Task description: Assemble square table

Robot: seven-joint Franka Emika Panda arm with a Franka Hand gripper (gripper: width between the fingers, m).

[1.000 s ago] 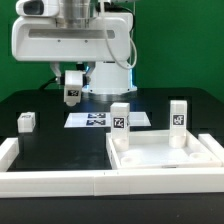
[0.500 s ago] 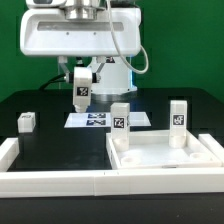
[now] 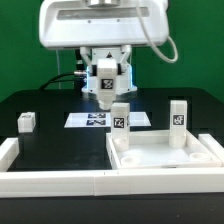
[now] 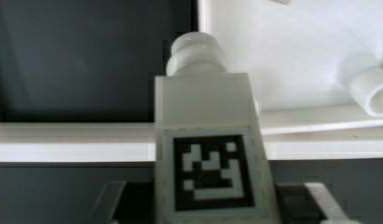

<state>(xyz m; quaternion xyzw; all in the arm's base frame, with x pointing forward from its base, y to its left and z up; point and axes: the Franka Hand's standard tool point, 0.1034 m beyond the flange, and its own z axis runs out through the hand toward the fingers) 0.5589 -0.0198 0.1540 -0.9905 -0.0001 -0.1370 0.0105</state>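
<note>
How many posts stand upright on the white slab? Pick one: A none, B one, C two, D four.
C: one post and a second post stand upright on the slab; the third post is in the jaws, and the fourth post sits on the black surface.

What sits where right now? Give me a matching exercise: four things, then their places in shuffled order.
Things:
1. white tagged plastic post 1
2. white tagged plastic post 2
3. white tagged plastic post 3
4. thin flat white marker board
Places:
A. flat on the black table, behind the large white square plastic slab in the exterior view
B. upright on the slab
C. alone on the table, exterior view's left
D. gripped in the tool
Pairs: 1-D, 2-C, 3-B, 4-A.
</note>
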